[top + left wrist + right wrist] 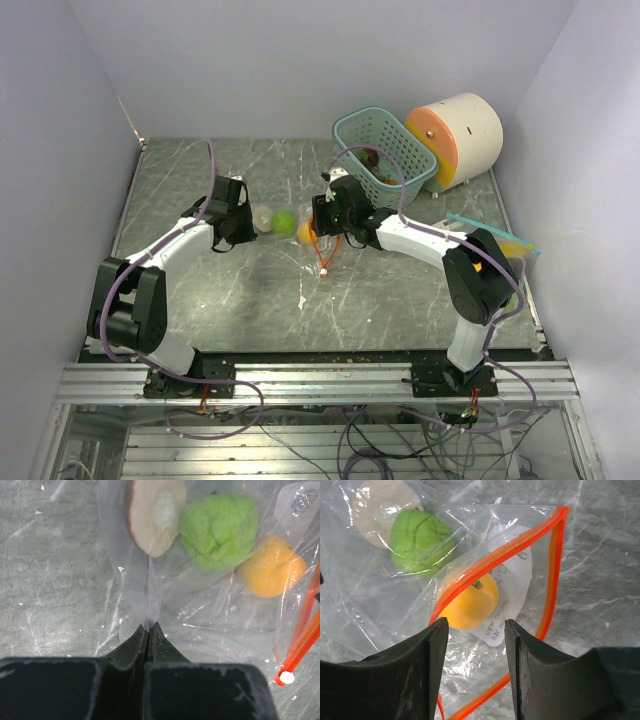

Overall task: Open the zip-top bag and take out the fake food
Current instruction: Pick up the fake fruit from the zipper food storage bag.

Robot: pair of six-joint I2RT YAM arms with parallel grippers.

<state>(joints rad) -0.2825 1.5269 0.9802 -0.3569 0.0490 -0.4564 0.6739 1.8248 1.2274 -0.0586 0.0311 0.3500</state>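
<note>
1. Top view: the bag (283, 224) is lying crosswise, with the left gripper (243, 222) at its sealed end and the right gripper (318, 228) at its mouth.
2. Left wrist: the left jaws are pinching bag film tight, and the green piece (218, 530) is lying beyond them.
3. Right wrist: the right jaws are standing apart, empty. The orange fruit (470, 602) is sitting straight ahead, just inside the zip (520, 545), so this gripper is nearer.

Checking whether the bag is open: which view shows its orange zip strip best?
Right wrist: the orange zip strip loops parted and large across the frame. Left wrist catches only a short stretch at its right edge; the top view shows just a thin orange line.
</note>
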